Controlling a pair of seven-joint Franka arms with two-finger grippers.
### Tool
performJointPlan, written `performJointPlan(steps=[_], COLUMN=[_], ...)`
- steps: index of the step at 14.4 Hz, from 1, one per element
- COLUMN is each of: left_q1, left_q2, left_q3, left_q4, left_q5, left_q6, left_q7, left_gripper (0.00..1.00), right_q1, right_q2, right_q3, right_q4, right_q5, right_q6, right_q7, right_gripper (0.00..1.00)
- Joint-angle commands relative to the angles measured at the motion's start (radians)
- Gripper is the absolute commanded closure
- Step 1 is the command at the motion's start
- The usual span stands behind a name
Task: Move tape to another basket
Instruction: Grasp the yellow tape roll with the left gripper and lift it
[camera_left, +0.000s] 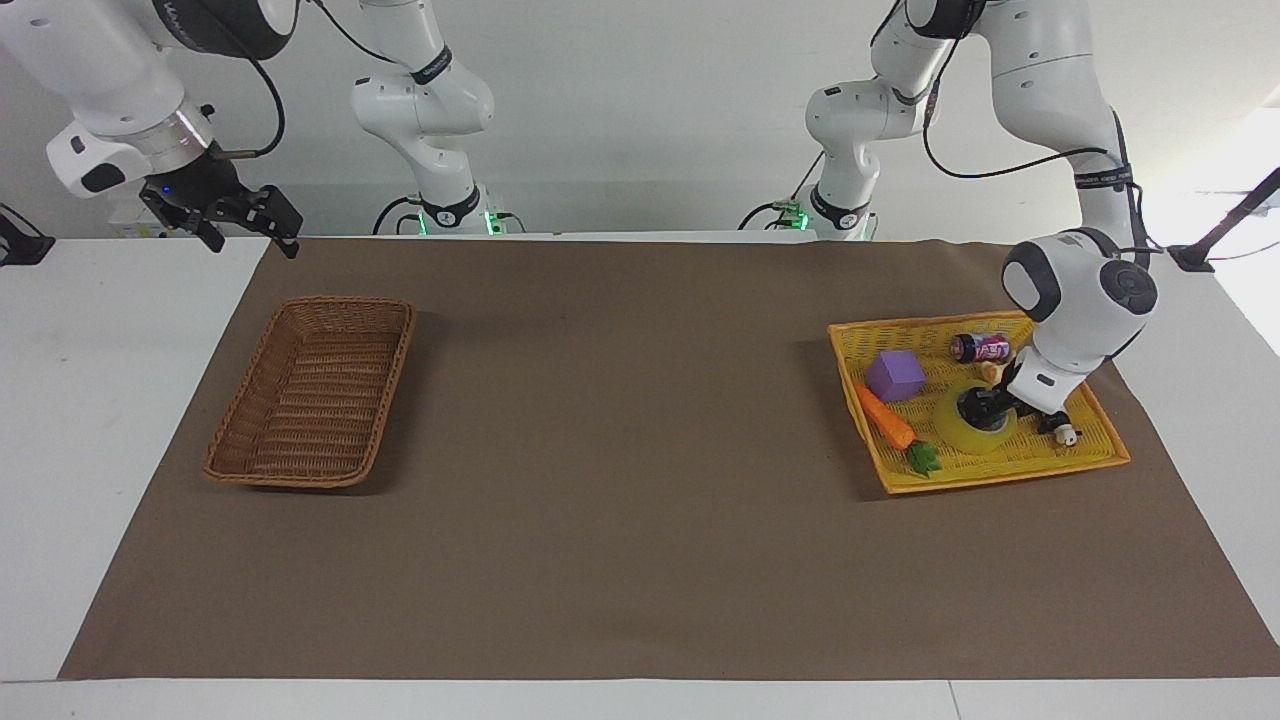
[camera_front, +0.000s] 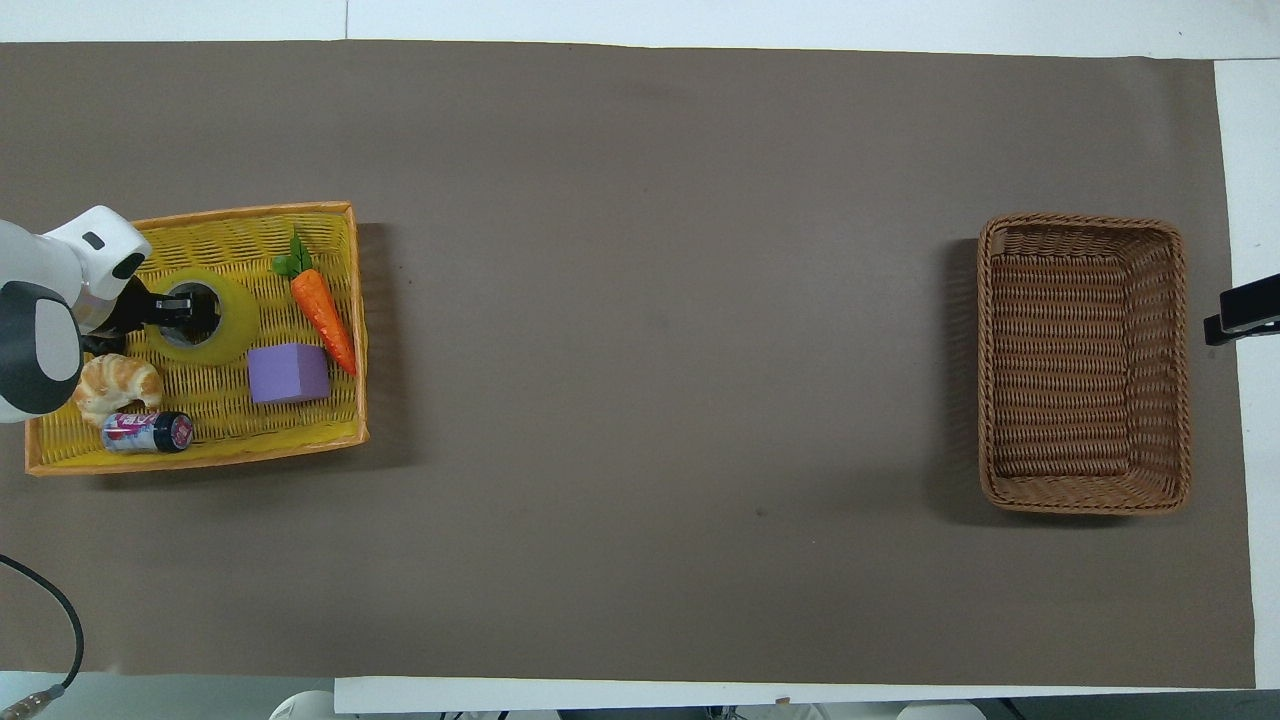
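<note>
Down at the left arm's end of the table: one tape (camera_left: 972, 428) lying flat in one shallow yellow tray (camera_left: 1000, 466), shared with one purple block (camera_left: 895, 375), one toy carrot (camera_left: 888, 420), one croissant (camera_front: 117, 384), one small can (camera_left: 980, 347) and one small black-and-white figure (camera_left: 1058, 429). Left gripper (camera_left: 978, 410) lowered into the roll's core, fingertips dark inside the hole; spread of the fingers not readable. Closest around the roll: purple block and carrot on the side toward the table's middle, figure and croissant under the left arm's wrist, can nearest the robots. One empty brown wicker basket (camera_left: 312, 391) well apart at the right arm's end, nothing but bare brown mat (camera_left: 620, 450) between tray and basket. Right gripper (camera_left: 228, 215) waiting over the table edge near the basket's corner, fingers parted.
</note>
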Motion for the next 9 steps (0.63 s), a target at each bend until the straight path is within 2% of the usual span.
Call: performJointPlan(steps=[1,2,6,9], left_q1=[0.01,0.01,-0.007,-0.119], left_q2=[-0.003,0.003,0.005,-0.011], left_q3=[0.0,0.0,-0.006,-0.009], left_q4=[0.016,0.045,0.287,0.426], left_q5=[0.006,0.006,-0.008,-0.084], left_q6=[-0.006,-0.039,-0.305,-0.472], left_q7=[0.019,0.019,-0.004,-0.194], left_gripper=[1.0,1.0,1.0,1.0], right_q1=[-0.001,-0.001,-0.002,-0.001], right_q2=[-0.007,-0.007,-0.007,-0.007], right_q3=[0.0,0.0,0.0,0.0], right_q4=[-0.008,-0.008,-0.008,-0.008], right_q5=[-0.006,-0.006,-0.006,-0.006], right_q6=[-0.003,-0.003,-0.003,-0.003], right_q7=[-0.013,-0.013,-0.013,-0.013], right_gripper=[0.01,0.01,0.01,0.01])
